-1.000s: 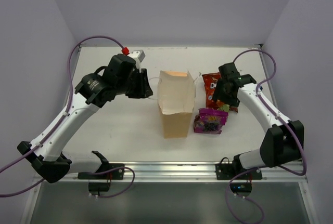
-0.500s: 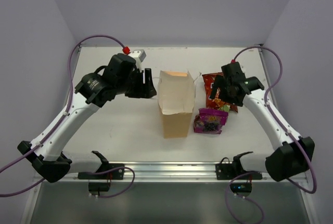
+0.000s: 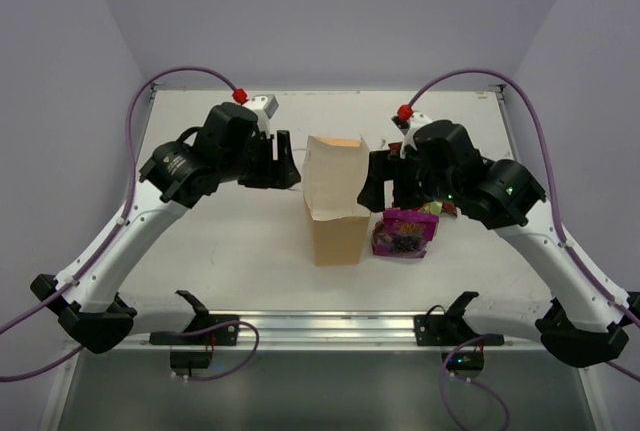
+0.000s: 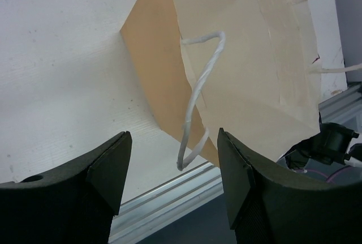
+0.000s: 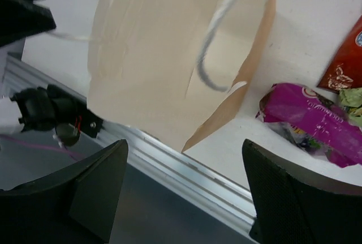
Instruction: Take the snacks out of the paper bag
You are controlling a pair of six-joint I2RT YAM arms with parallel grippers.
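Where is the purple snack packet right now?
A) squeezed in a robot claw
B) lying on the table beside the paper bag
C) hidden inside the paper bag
B: the purple snack packet lies flat on the table, right next to the upright paper bag.

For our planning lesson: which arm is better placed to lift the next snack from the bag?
Probably right: the right fingers, open, sit beside the bag near the purple packet; the left fingers frame a handle.
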